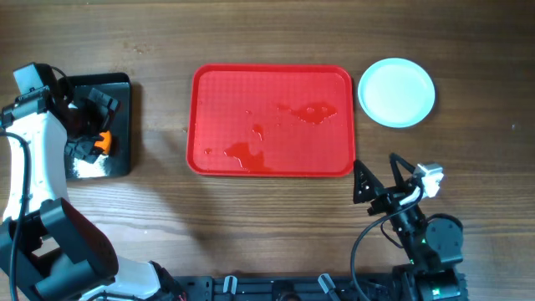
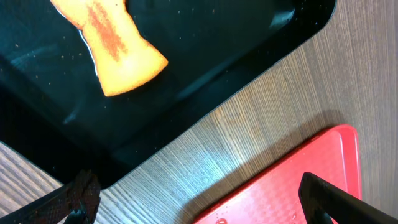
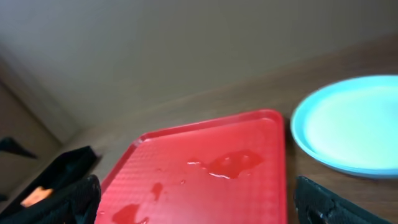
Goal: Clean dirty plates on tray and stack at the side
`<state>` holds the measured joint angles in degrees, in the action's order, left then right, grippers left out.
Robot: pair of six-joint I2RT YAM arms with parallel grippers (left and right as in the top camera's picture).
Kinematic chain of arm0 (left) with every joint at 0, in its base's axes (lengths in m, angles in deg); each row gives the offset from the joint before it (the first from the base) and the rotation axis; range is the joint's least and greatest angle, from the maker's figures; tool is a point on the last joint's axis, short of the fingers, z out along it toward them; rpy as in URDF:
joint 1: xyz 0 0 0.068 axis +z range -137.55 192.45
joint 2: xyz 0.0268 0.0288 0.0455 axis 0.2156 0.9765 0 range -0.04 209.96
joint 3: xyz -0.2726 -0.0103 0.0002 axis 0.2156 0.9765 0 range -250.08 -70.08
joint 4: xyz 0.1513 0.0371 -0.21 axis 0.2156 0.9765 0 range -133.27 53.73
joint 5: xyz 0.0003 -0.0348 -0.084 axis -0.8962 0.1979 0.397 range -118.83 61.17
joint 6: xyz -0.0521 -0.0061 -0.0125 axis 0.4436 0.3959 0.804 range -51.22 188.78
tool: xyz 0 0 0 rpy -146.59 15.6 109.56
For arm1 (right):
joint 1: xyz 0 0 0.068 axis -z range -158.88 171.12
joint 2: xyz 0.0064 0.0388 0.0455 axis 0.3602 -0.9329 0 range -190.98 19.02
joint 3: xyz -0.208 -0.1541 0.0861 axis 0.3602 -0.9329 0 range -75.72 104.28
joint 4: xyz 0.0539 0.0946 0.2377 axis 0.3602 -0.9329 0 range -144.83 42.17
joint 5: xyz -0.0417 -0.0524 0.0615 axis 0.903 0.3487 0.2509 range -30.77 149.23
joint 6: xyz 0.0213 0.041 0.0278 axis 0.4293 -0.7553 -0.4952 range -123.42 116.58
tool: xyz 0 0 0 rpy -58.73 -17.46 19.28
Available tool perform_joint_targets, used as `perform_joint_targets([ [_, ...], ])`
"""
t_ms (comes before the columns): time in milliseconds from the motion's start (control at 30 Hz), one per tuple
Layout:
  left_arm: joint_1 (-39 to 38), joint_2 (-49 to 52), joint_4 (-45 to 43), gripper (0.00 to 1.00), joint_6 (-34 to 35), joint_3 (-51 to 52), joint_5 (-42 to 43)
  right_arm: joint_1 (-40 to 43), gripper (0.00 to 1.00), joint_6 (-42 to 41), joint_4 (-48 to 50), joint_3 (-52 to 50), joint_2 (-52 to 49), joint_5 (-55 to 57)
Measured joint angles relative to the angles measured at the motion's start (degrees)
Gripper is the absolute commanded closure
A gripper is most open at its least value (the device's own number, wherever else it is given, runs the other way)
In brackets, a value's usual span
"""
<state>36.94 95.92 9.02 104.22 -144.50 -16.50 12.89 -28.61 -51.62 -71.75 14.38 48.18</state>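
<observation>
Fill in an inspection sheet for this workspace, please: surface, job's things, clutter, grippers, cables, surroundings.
Surface: wooden table.
Job's things: tray holds no plates, wet patches on it; plates on the table at its right, count unclear.
Clutter: black bin with an orange sponge.
Grippers: left gripper open, empty, by the bin; right gripper open, empty, by the tray.
Cables: black cable beside the right arm.
Surroundings: plain wall, blurred.

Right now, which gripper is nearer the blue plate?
Right. The right gripper is close to the blue plate, by the tray's corner; the left gripper is beyond the tray, over the black bin.
</observation>
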Motion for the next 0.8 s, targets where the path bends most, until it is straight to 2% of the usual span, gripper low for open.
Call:
perform_joint_targets([
  [533, 0.0, 0.0, 0.02, 0.0, 0.0, 0.0, 0.02, 10.71, 0.0, 1.16, 1.46, -2.03, 3.54, 7.21],
  [600, 0.0, 0.0, 0.02, 0.0, 0.0, 0.0, 0.0, 11.54, 0.0, 3.78, 1.49, -2.03, 3.54, 7.8],
  [800, 0.0, 0.0, 0.02, 0.0, 0.0, 0.0, 0.0, 12.04, 0.0, 20.15, 1.44, -2.03, 3.54, 8.15],
])
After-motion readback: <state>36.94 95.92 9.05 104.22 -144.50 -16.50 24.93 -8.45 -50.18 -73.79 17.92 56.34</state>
